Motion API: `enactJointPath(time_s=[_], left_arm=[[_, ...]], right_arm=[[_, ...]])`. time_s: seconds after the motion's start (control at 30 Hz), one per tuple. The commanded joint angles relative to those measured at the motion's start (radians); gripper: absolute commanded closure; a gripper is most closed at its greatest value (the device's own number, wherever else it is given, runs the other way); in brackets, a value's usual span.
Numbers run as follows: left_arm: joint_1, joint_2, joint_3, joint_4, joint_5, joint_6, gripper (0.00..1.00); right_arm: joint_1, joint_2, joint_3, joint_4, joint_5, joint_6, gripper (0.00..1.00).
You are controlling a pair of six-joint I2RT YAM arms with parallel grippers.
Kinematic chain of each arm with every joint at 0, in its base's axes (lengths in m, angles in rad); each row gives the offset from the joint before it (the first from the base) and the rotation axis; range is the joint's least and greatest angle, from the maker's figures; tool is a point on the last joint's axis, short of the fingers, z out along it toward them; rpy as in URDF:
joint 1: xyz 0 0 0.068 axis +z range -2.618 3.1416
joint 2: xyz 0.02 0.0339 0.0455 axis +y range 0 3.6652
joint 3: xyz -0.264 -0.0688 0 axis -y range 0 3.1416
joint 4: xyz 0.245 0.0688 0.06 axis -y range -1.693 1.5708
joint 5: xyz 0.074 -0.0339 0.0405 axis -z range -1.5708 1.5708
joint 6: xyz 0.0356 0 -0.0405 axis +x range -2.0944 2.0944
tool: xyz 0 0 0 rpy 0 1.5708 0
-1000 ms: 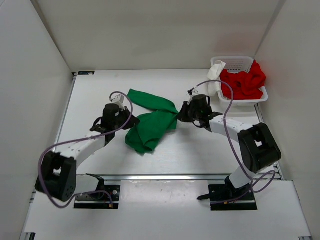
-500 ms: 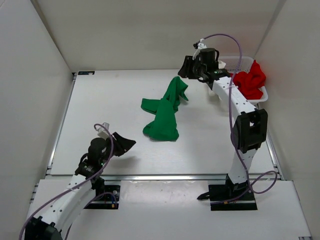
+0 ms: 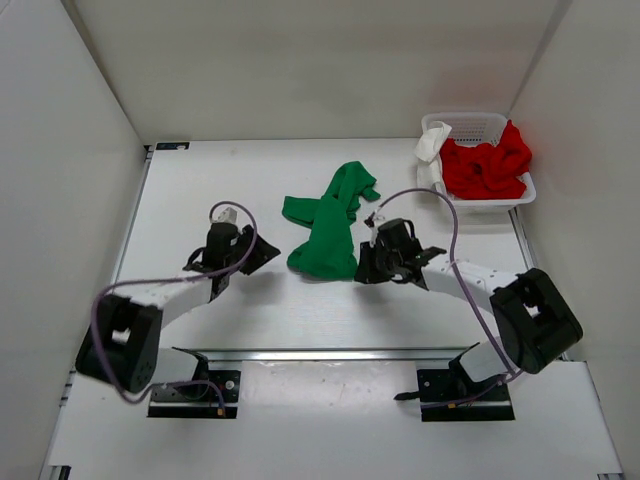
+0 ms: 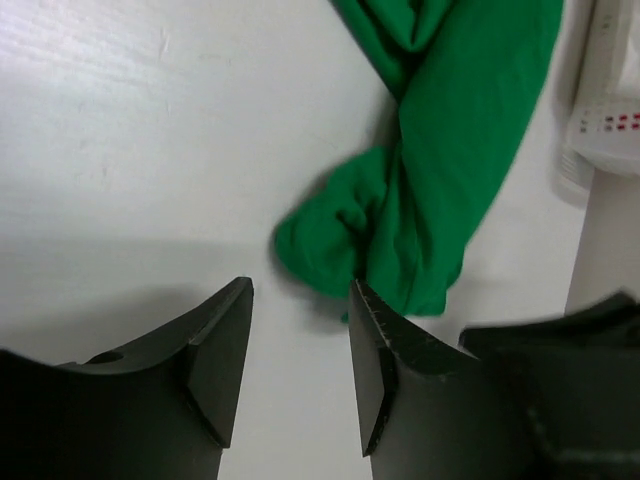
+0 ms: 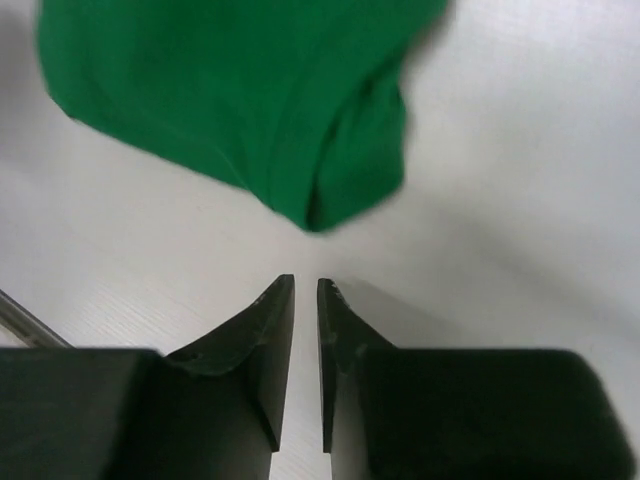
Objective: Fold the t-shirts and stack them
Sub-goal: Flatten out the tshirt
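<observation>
Seen only from above: red shirt (image 3: 487, 165) in basket (image 3: 520, 196). Left gripper (image 4: 300, 345) apart, empty; right gripper (image 5: 306, 315) nearly together, short of green shirt (image 5: 240, 90).

Overhead view — two close wrist views

A lab test cell: bare white table (image 3: 200, 180) boxed in by plain white walls (image 3: 300, 60)

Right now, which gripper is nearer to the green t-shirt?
The right gripper. It sits just beside the near-right end of the green t-shirt, jaws almost shut and empty. The left gripper is farther off, to the shirt's left, jaws open over bare table.
</observation>
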Motion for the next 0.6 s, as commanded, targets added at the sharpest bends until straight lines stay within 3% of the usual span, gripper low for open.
enactJointPath(time_s=[0.0, 0.1, 0.27, 0.47, 0.57], left_arm=[[0.004, 0.157, 0.117, 0.135, -0.026, -0.051, 0.45], [-0.006, 0.304, 0.195, 0.183, -0.031, -0.103, 0.43], [-0.017, 0.531, 0.346, 0.2, -0.068, -0.139, 0.36], [-0.009, 0.691, 0.463, 0.203, -0.057, -0.167, 0.36], [-0.017, 0.752, 0.544, 0.186, -0.054, -0.157, 0.5]], right_arm=[[0.025, -0.094, -0.11, 0.199, -0.006, 0.069, 0.83], [0.033, -0.146, -0.197, 0.26, 0.019, 0.106, 0.65], [-0.041, -0.106, -0.239, 0.349, 0.007, 0.144, 0.47], [-0.065, 0.039, -0.136, 0.408, -0.039, 0.147, 0.45], [-0.082, 0.123, -0.084, 0.426, -0.091, 0.166, 0.51]])
